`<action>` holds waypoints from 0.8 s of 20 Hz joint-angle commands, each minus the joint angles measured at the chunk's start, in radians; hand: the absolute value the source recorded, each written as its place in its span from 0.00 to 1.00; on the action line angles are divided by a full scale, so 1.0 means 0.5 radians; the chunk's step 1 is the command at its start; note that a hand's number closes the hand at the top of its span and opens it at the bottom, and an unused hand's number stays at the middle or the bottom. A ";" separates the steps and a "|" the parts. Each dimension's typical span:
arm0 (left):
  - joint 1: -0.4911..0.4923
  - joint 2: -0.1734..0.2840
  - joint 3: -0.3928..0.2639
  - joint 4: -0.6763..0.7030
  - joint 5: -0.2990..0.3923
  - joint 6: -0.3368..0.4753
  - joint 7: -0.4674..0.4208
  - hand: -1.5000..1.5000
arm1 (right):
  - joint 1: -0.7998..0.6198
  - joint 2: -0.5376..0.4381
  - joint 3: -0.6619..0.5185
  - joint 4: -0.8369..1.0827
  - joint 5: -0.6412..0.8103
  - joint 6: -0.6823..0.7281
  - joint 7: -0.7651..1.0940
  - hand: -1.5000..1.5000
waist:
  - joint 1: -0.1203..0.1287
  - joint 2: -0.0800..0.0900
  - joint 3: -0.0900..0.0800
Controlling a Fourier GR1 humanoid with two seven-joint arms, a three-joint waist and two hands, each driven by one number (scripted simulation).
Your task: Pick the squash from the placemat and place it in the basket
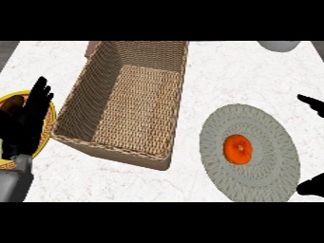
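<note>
The orange squash [239, 148] sits in the middle of the round grey placemat [217, 128], on the right part of the white counter [227, 76]. Nothing is touching it. The right hand [323, 111] shows at the right edge, near the placemat. Its fingers are spread wide, with some pointing in from above and the thumb [322, 186] lower down, and it holds nothing. The big woven basket [80, 99] stands to the left of the placemat, just beside it, and you can see its bare woven floor. The left hand [23, 123] is at the left side, open with its fingers straight up, resting over a yellow plate [51, 118]. A brown thing lies on that plate, but I cannot tell what it is. A grey bowl [280, 45] peeks in at the top right edge.
</note>
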 commanded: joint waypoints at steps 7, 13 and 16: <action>0.004 -0.055 0.078 -0.112 -0.099 -0.094 0.105 0.50 | 0.008 0.419 -0.042 0.067 0.297 -0.025 -0.114 0.00 | 0.027 0.006 0.002; -0.096 -0.130 0.162 0.087 -0.126 -0.156 0.021 0.50 | 0.296 0.617 0.022 0.264 0.614 -0.125 -0.598 0.00 | 0.015 0.008 0.002; -0.077 -0.100 0.178 0.007 -0.141 -0.169 0.075 0.50 | 0.220 0.812 0.196 0.364 0.826 -0.286 -0.623 0.00 | 0.023 0.008 0.002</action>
